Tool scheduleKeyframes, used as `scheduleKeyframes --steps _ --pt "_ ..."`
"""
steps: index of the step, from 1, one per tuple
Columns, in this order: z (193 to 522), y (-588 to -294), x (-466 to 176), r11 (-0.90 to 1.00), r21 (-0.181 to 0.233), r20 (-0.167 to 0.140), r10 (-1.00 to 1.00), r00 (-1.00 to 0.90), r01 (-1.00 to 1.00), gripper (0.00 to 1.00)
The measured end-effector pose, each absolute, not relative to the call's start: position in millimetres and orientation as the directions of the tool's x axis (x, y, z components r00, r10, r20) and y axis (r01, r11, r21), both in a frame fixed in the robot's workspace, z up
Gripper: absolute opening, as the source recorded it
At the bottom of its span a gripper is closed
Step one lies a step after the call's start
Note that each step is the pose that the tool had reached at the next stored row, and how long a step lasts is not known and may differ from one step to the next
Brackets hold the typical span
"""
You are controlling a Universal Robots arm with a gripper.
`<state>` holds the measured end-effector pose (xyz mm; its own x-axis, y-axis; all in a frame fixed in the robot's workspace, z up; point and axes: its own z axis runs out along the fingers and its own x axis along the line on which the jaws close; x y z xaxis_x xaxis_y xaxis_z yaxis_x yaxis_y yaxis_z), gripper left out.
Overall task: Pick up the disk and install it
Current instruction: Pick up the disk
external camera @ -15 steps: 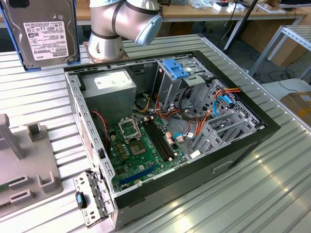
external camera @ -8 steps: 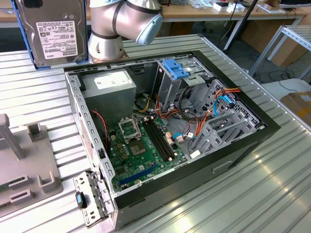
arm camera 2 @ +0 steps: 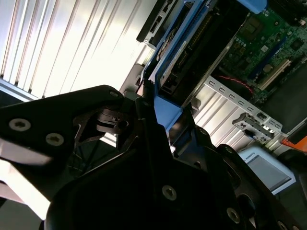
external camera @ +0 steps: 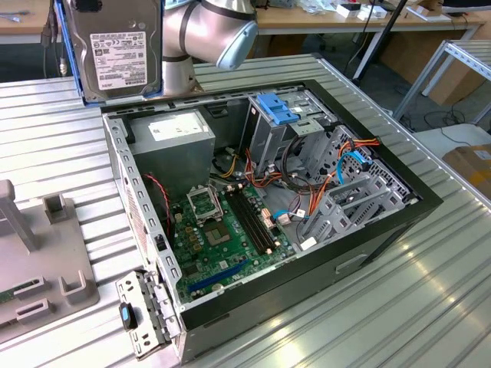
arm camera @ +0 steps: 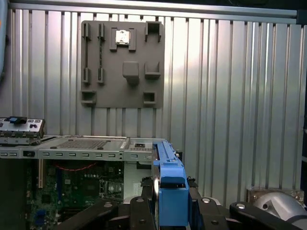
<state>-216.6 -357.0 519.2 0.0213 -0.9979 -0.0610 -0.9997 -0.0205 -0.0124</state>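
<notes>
- Gripper (arm camera: 171, 211) jaws clamped on the disk (external camera: 116, 50) by its blue rail.
- Disk upright over the open computer case (external camera: 368, 230) edge, likely to clear its walls; not installed.

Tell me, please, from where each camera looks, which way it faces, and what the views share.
Exterior view: off the arm, above the table, looking down into the open computer case; the arm holds the disk up.
First wrist view: on the wrist, facing the table and a grey fixture plate; gripper and disk in front.
Second wrist view: on the wrist, behind the gripper, facing along the disk towards the motherboard.
Shared: both wrist views show the gripper shut on the disk.
</notes>
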Motion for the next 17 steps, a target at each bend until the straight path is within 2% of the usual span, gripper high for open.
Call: scheduleKeyframes --steps 10,17 --pt "519.2 -357.0 -165.2 -0.021 -0.012 -0.061 -0.998 0.021 -1.0 0.36" --pt "519.2 -359.5 -160.2 -0.021 -0.012 -0.061 -0.998 0.021 -1.0 0.36"
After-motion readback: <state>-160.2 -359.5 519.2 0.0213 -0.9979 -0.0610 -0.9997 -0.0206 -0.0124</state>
